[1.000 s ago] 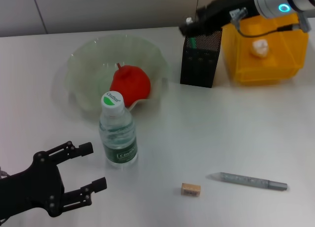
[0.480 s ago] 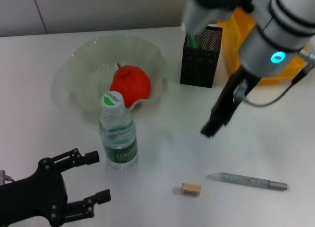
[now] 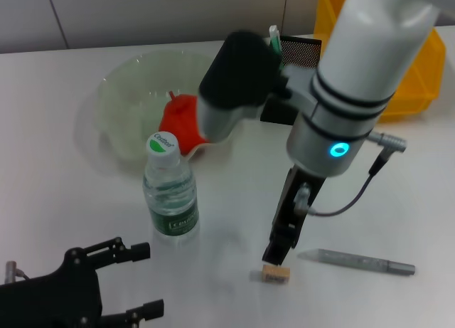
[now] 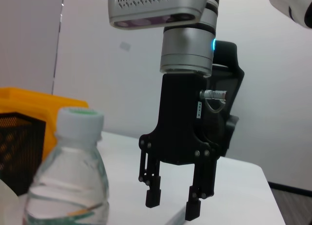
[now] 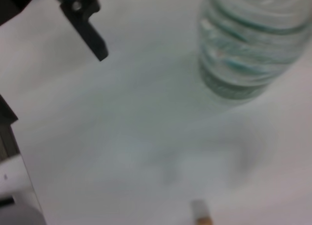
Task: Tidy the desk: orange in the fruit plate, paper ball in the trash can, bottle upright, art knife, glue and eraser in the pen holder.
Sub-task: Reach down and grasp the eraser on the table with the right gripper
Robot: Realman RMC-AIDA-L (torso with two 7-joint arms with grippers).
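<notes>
My right gripper hangs open just above the tan eraser, fingers pointing down; the left wrist view shows the right gripper with spread fingers and nothing between them. The grey art knife lies on the table to the right of the eraser. The bottle stands upright. The orange rests in the fruit plate, partly behind my right arm. That arm covers most of the pen holder and trash can. The paper ball is hidden. My left gripper is open at the near left.
A thin green-and-white stick pokes up from the pen holder. The right wrist view shows the bottle, the eraser and a left finger over bare white table.
My right arm has swung from the pen holder at the back right down to just above the eraser. My left gripper has drawn back slightly toward the near edge.
</notes>
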